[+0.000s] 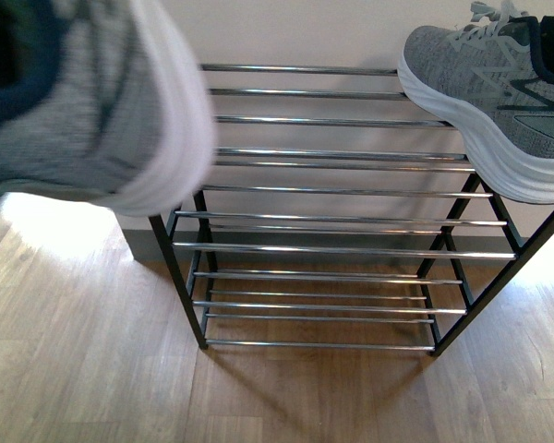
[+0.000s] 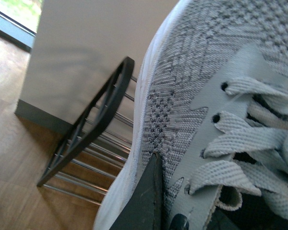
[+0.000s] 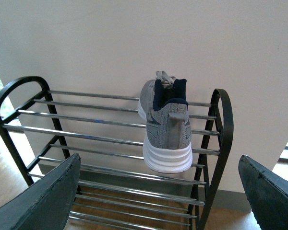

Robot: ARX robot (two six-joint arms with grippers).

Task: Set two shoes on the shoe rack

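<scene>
One grey knit sneaker [image 1: 499, 101] with a thick white sole rests on the top shelf of the shoe rack [image 1: 323, 221], at its right end; the right wrist view shows its grey heel [image 3: 167, 127]. The other grey sneaker [image 1: 92, 111] hangs blurred and close in the upper left of the front view, above the rack's left end. My left gripper is shut on it: a dark finger [image 2: 144, 201] presses its knit side beside the laces. My right gripper [image 3: 158, 201] is open and empty, in front of the rack [image 3: 110, 139], apart from the resting sneaker.
The rack stands on a wood floor [image 1: 92, 369] against a pale wall [image 3: 134, 43] with a grey skirting. Its black frame has rounded top corners [image 3: 19, 86]. Chrome bars [image 1: 332, 249] form several tiers. A window edge shows by the floor in the left wrist view [image 2: 9, 24].
</scene>
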